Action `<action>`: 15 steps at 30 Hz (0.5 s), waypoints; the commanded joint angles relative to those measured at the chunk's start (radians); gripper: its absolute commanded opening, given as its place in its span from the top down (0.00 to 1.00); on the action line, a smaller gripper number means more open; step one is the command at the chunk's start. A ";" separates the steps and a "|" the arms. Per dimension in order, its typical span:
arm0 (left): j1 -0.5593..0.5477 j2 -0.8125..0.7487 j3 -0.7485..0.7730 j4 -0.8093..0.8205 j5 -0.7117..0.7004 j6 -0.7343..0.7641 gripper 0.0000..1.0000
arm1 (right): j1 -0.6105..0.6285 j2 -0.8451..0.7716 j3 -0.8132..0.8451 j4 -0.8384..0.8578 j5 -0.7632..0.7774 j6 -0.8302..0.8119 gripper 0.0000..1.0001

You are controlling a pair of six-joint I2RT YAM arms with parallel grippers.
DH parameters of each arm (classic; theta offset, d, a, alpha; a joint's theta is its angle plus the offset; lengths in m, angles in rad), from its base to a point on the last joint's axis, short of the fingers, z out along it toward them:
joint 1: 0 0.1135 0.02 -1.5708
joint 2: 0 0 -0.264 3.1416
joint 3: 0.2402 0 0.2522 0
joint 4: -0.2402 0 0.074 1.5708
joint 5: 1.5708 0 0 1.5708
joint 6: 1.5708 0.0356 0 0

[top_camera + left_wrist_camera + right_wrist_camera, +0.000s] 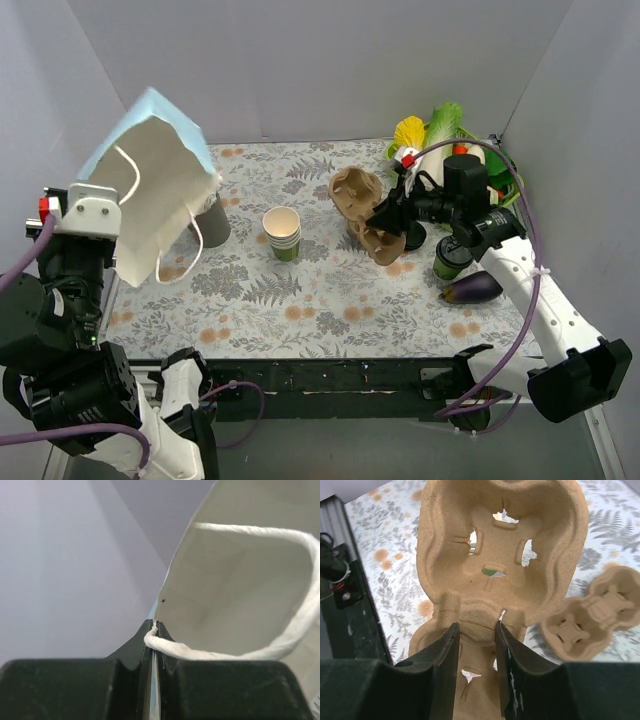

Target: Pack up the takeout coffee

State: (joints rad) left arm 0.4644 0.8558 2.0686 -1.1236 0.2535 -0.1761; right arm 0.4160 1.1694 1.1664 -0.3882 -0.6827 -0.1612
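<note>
The takeout coffee, green below with a dark lid, stands at the right, partly hidden under my right arm. My right gripper is shut on the middle ridge of a brown pulp cup carrier. In the right wrist view the fingers pinch that ridge and the carrier fills the frame. My left gripper holds a blue paper bag with a white inside up at the left, mouth open. In the left wrist view the jaws pinch the bag's edge at a rope handle.
A second pulp carrier lies just behind the held one and shows in the right wrist view. A stack of lidless cups stands mid-table. A grey cylinder sits under the bag. An eggplant and leafy vegetables lie at the right.
</note>
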 commanded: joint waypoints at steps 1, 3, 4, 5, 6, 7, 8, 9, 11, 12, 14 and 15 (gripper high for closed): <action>0.002 0.048 0.034 0.007 0.397 0.059 1.00 | -0.065 -0.025 0.087 0.015 0.064 -0.011 0.99; 0.002 0.072 0.103 -0.068 0.525 0.105 1.00 | -0.124 -0.024 0.126 0.025 0.060 -0.011 0.99; 0.002 0.072 0.110 -0.112 0.577 0.124 1.00 | -0.144 -0.022 0.137 0.032 0.063 -0.009 0.99; 0.002 0.072 0.111 -0.123 0.672 0.127 1.00 | -0.184 -0.020 0.148 0.035 0.077 0.002 0.99; 0.002 0.069 0.104 -0.131 0.711 0.122 1.00 | -0.203 -0.017 0.163 0.037 0.086 0.002 0.99; 0.002 0.057 0.097 -0.142 0.746 0.122 1.00 | -0.219 -0.019 0.177 0.046 0.095 0.008 0.99; 0.002 0.052 0.088 -0.146 0.817 0.121 1.00 | -0.252 -0.020 0.182 0.052 0.113 0.014 0.99; 0.002 0.046 0.058 -0.150 0.843 0.124 1.00 | -0.267 -0.028 0.184 0.058 0.126 0.028 0.99; 0.002 0.023 0.021 -0.150 0.910 0.122 1.00 | -0.304 -0.034 0.185 0.077 0.175 0.040 0.99; 0.003 0.016 -0.014 -0.156 0.932 0.125 1.00 | -0.316 -0.039 0.187 0.081 0.182 0.052 0.99; 0.003 0.006 -0.045 -0.188 0.969 0.171 1.00 | -0.356 -0.043 0.191 0.095 0.178 0.061 0.99; 0.005 0.005 -0.057 -0.233 0.999 0.206 1.00 | -0.365 -0.043 0.194 0.098 0.170 0.065 0.99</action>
State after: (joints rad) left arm 0.4637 0.8677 2.0586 -1.2533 1.0706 -0.0544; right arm 0.0933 1.1522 1.3113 -0.3569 -0.5404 -0.1307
